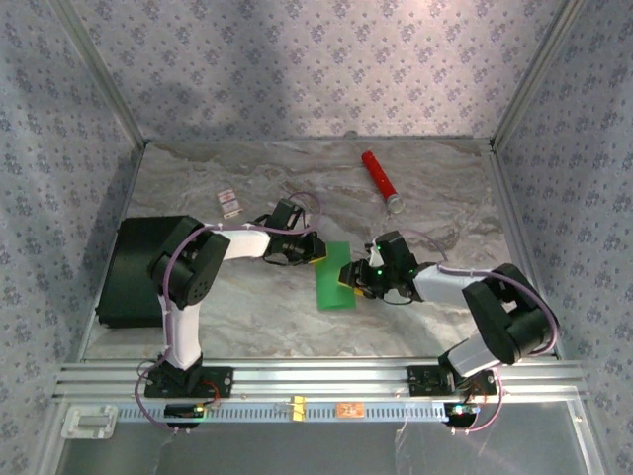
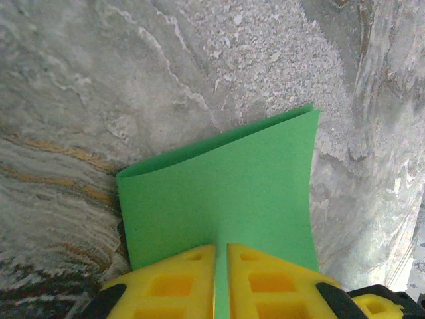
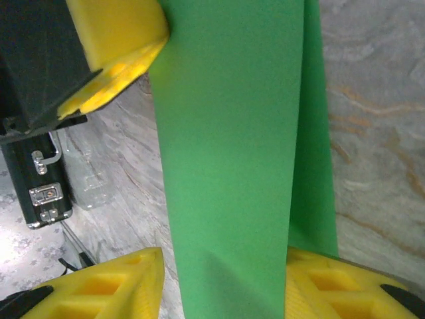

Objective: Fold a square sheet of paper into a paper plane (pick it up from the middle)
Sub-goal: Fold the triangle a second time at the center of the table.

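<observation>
The green paper (image 1: 334,277) lies near the middle of the table (image 1: 247,188), folded over on itself, between my two arms. My left gripper (image 2: 221,249) holds its yellow fingers (image 2: 172,282) slightly apart over the sheet. My right gripper (image 3: 222,266) stands partly apart, straddling the sheet; I can't tell whether it touches.

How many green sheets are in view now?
1: the folded green sheet mid-table, under the left gripper, with the right gripper straddling its other end. Another could hide under it.
</observation>
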You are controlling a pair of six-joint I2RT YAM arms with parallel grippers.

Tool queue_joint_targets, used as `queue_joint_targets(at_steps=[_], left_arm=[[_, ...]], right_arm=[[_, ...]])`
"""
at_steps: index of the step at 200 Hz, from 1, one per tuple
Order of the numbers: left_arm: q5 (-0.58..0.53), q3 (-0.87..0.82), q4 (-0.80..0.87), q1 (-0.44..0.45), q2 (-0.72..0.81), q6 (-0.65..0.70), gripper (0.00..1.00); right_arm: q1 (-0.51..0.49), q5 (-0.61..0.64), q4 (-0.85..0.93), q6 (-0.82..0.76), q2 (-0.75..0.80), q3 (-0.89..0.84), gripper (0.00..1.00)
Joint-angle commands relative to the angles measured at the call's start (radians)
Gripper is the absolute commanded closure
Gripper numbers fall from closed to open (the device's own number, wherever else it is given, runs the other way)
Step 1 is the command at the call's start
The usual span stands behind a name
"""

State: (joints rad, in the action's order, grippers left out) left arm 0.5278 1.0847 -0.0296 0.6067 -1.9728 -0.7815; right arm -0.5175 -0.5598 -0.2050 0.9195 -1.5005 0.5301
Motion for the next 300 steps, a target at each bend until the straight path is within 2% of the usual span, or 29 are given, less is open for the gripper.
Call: queue_joint_targets(at_steps=[1, 95, 122, 141, 177, 230, 271, 300], left_arm=[[0.000, 0.007, 0.065, -0.001, -0.023, 0.022, 0.87], [0.021, 0.063, 0.099, 0.005, 0.000, 0.037, 0.85], [0.002, 0.078, 0.114, 0.013, 0.046, 0.047, 0.78], [-0.057, 0.090, 0.146, 0.032, 0.099, 0.068, 0.66], [-0.156, 0.076, 0.177, 0.075, 0.204, 0.095, 0.52], [-0.299, -0.087, 0.127, 0.141, 0.419, 0.163, 0.45], [-0.319, -0.275, -0.022, 0.161, 0.551, 0.171, 0.43], [-0.303, -0.343, -0.056, 0.199, 0.609, 0.246, 0.41]], right_arm=[[0.017, -0.056, -0.060, 0.011, -0.034, 0.021, 0.56], [0.070, -0.086, -0.063, -0.019, -0.084, 0.031, 0.82], [0.070, -0.049, -0.039, -0.022, -0.079, 0.035, 0.88], [0.070, -0.021, -0.024, -0.015, -0.074, 0.041, 0.90], [0.071, 0.037, -0.052, 0.040, -0.060, 0.028, 0.92], [0.073, 0.095, -0.142, 0.154, -0.028, -0.023, 0.91], [0.074, 0.035, -0.119, 0.103, -0.026, -0.003, 0.83], [0.080, 0.000, -0.069, 0.042, -0.030, 0.021, 0.79]])
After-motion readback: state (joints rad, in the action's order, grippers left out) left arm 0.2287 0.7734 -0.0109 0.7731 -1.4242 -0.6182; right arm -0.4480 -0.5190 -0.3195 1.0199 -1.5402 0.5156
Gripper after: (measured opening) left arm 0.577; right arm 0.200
